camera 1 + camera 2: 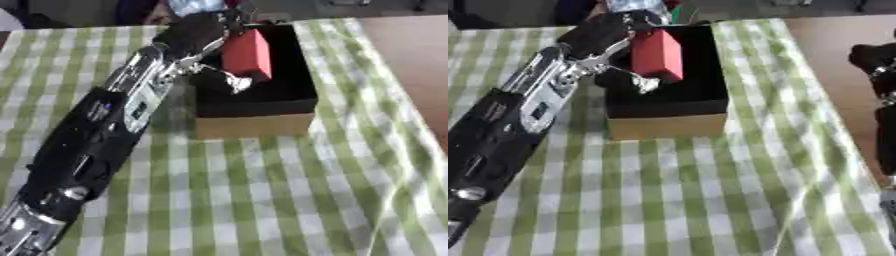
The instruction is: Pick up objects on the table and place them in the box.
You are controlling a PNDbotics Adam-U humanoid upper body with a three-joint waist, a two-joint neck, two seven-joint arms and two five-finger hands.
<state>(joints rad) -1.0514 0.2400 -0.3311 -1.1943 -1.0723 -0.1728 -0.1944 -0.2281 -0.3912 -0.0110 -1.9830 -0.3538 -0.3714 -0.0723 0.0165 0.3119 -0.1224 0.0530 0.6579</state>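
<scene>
Left hand (203,31): fingers curled round red block (247,54), held over black-lined box (254,125) at desk's (262,200) far edge. Right hand (877,57): fingers' state unclear.

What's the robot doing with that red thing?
The robot's left hand is holding a red block over an open box, black inside with tan cardboard sides. The box sits on a table with a green and white checked cloth. The block is tilted and partly inside the box, not yet let go. The robot's right hand waits off to the right edge of the table, holding nothing that shows.
</scene>
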